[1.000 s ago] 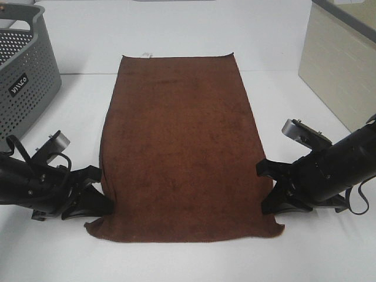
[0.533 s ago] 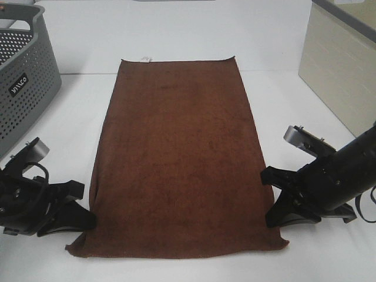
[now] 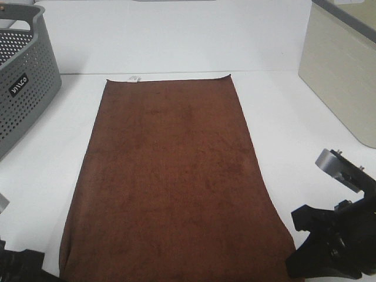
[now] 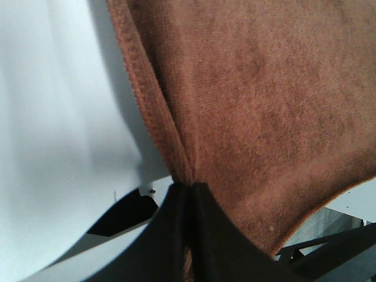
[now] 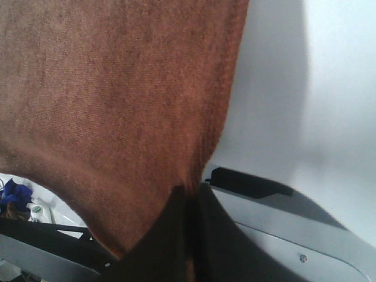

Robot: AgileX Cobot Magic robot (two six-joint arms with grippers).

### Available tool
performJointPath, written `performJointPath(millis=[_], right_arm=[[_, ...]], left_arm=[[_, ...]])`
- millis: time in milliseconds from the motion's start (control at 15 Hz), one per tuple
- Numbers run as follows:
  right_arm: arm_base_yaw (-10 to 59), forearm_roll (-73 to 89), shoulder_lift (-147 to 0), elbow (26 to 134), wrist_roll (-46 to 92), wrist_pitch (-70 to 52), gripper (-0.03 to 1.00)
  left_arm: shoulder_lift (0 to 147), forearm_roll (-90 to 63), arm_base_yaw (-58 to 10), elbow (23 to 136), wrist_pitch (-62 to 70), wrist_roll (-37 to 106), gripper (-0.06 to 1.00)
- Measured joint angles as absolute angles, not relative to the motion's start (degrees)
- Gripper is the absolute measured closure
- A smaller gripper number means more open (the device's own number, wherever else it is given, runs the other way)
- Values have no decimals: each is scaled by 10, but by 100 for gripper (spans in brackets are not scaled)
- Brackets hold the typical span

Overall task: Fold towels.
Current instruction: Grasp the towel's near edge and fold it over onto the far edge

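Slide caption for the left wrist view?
Left gripper fingers shut on the brown towel at its hemmed edge, white table behind.

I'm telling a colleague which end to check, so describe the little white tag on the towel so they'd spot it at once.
On the white table, a reddish-brown towel lies lengthwise down the middle. Follow it to its far short edge, at the corner nearer the grey perforated basket. The tag is the only white speck on that brown edge.
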State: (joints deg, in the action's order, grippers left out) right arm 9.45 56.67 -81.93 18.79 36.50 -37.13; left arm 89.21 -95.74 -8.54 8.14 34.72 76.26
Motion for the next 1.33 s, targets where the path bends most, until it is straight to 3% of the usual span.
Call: performJointPath(millis=[267, 467, 867, 933, 1333], right_arm=[[95, 564, -797, 187, 364, -372, 97], [95, 547, -815, 274, 359, -372, 97], [95, 449, -980, 551, 266, -404, 97], [95, 449, -980, 551, 266, -404, 97], [95, 334, -1176, 899, 159, -473, 97]], left_arm=[[876, -975, -85, 77, 376, 756, 94], [878, -949, -85, 160, 362, 675, 94], [955, -760, -85, 415, 310, 460, 94], [955, -760, -85, 415, 310, 460, 94], [1132, -629, -85, 710, 300, 315, 94]])
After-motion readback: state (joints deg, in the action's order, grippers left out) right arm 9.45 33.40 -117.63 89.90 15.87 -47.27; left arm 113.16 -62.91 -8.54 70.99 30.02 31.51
